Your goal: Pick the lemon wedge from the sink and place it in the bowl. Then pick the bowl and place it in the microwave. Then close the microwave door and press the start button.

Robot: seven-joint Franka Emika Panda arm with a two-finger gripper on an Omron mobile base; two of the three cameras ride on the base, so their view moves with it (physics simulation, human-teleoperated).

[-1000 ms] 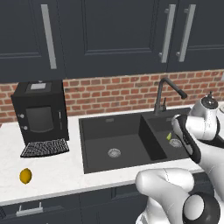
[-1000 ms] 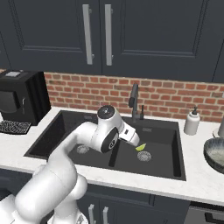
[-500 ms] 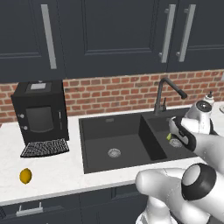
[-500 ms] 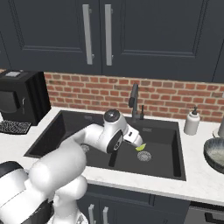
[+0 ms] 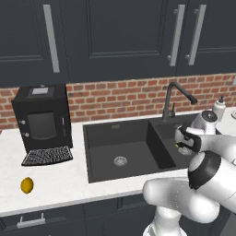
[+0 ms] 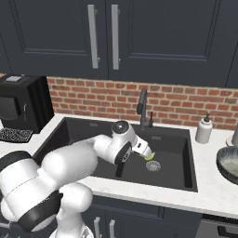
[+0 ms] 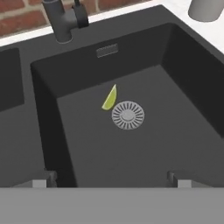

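Glossy white rounded arm segments, dark grey joint rings, apparently two small dark fingers (image 7: 47, 177).

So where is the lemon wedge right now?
The lemon wedge lies on the floor of the sink's right basin, just beside the round silver drain, on its faucet side.

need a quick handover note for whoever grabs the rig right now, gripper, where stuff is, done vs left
Gripper: open and holding nothing, above the right basin of the sink, fingertips wide apart.
Lemon wedge: on the floor of that basin, just beside the round drain, ahead of the fingertips in the hand view.
Bowl: on the counter to the right of the sink, at the edge of the right base view.
Done: nothing yet; the wedge is not grasped.
Left: lower and grasp the wedge, drop it in the bowl, carry the bowl to the microwave, close the door, press start.
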